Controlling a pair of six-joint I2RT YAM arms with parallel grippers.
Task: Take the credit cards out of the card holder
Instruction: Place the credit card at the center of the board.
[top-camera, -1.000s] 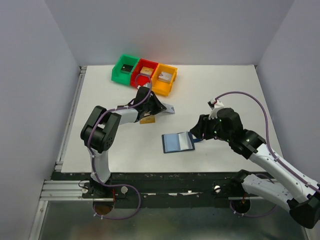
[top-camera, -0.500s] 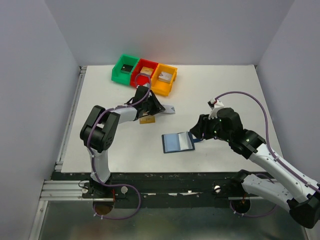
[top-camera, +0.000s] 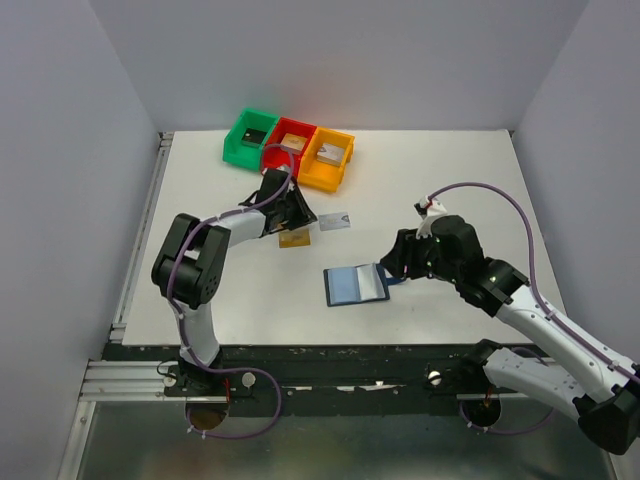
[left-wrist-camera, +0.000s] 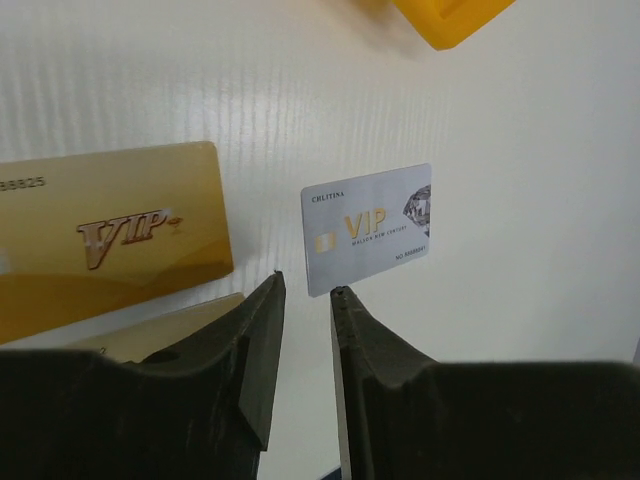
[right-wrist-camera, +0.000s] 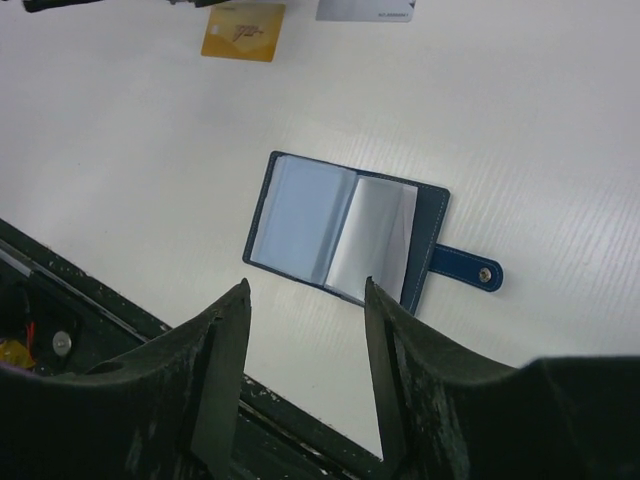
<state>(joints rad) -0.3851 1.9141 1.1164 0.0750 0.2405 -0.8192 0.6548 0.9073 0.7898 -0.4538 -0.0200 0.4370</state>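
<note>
Moving away to the left, the left gripper has uncovered the silver card, which a second ago lay under its fingers. That card now lies flat and face up on the table, just beyond the fingertips and free of them. The left fingers stand a narrow gap apart with only bare table between them; they hold nothing.

Left of the silver card, and apart from it, a gold card lies face up. In the left wrist view its near edge runs behind the left finger. In the top view the gold card sits nearer the arms than the silver one, and both lie between the bins and the holder.

The holder has not shifted. It lies open on the table, pale blue pages up, its strap pointing toward the right arm. No card can be made out in its pages.

The right gripper hangs by the holder's strap side, fingers spread wide and empty.

Green, red and orange bins sit in a row at the far side.
</note>
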